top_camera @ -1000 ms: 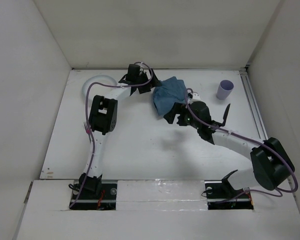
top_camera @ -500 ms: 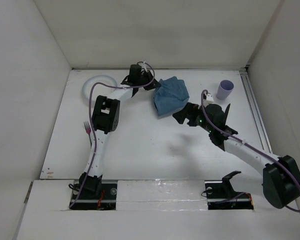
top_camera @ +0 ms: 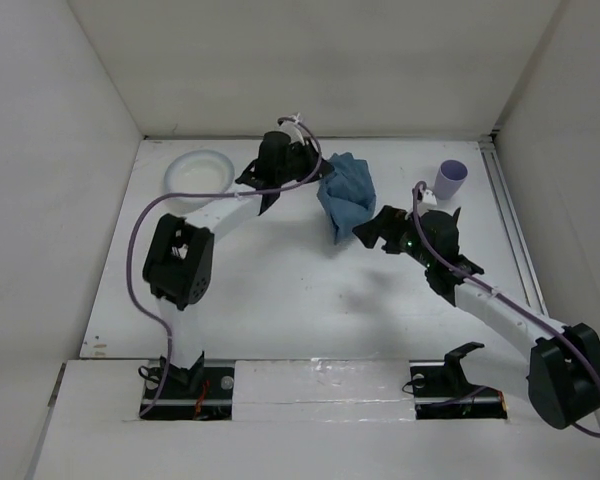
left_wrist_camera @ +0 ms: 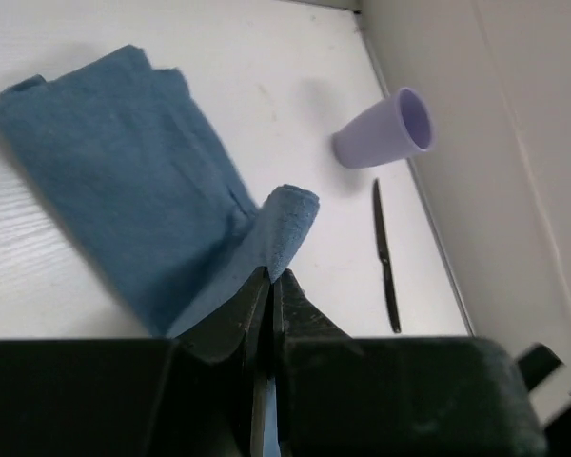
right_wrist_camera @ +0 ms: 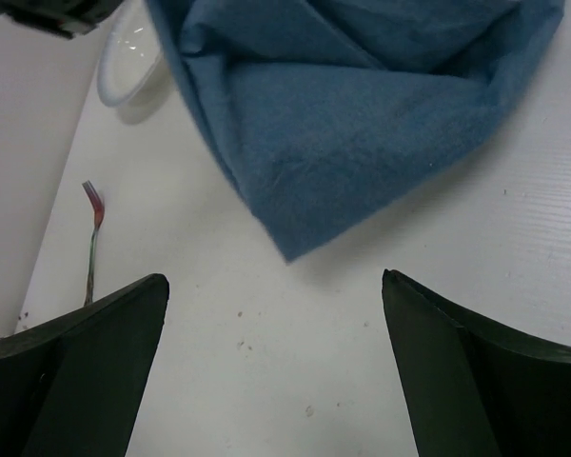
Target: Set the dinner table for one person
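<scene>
The dinner table (top_camera: 280, 290) is a plain white top. A blue cloth (top_camera: 347, 195) lies bunched at its back middle. My left gripper (top_camera: 320, 172) is shut on the cloth's left corner; in the left wrist view the jaws (left_wrist_camera: 269, 276) pinch a raised fold of the cloth (left_wrist_camera: 124, 181). My right gripper (top_camera: 372, 228) stands open just right of the cloth's near corner. In the right wrist view its fingers (right_wrist_camera: 274, 281) hang wide apart over bare table, with the cloth's (right_wrist_camera: 362, 105) pointed corner just ahead.
A lilac cup (top_camera: 450, 178) stands at the back right, and a black knife (left_wrist_camera: 385, 257) lies near it by the right wall. A white bowl (top_camera: 202, 170) sits at the back left. A pink-tined fork (right_wrist_camera: 92, 243) lies on the left side.
My left gripper has shut on the cloth's corner and drawn it right, bunching the cloth narrower. The left elbow swung left over the fork. My right gripper backed away to the right, still open.
</scene>
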